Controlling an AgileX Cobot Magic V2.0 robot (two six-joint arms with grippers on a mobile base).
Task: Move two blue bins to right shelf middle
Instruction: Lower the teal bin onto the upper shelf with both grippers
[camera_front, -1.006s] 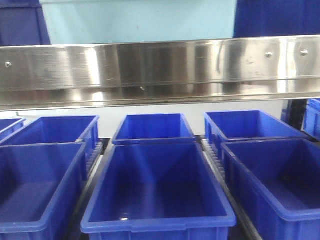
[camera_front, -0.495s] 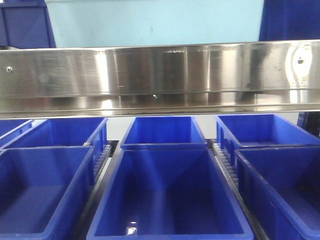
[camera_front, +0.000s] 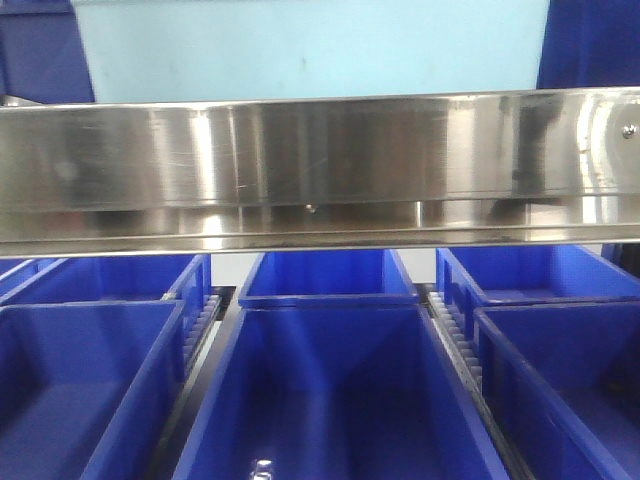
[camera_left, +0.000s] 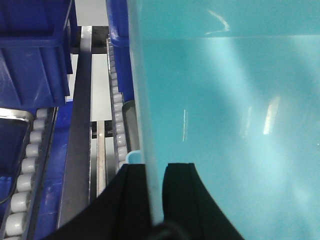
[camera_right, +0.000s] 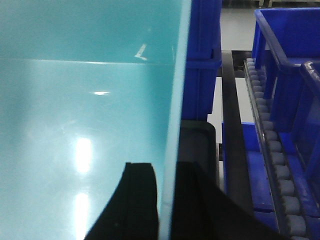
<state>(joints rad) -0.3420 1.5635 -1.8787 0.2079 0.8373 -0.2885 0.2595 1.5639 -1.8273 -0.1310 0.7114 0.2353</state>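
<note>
A pale turquoise-blue bin fills both wrist views, its wall (camera_left: 225, 100) on the left arm's side and its wall (camera_right: 75, 125) on the right arm's side. My left gripper (camera_left: 155, 200) is shut on the bin's left wall, one black finger on each side. My right gripper (camera_right: 167, 205) is shut on the bin's right wall in the same way. In the front view the shiny steel front rail of the shelf level (camera_front: 320, 165) spans the whole width. A pale cyan surface (camera_front: 300, 45) shows above it; I cannot tell if it is the held bin.
Below the rail, dark blue bins stand in rows on roller tracks: a middle one (camera_front: 340, 400), a left one (camera_front: 70, 390) and a right one (camera_front: 570, 380), with more behind. Rollers (camera_left: 25, 175) and dark blue bins (camera_right: 285, 55) flank the held bin.
The front view has closed in on the rack: the steel rail sits lower and larger in frame, and the blue bins below have grown and shifted right.
</note>
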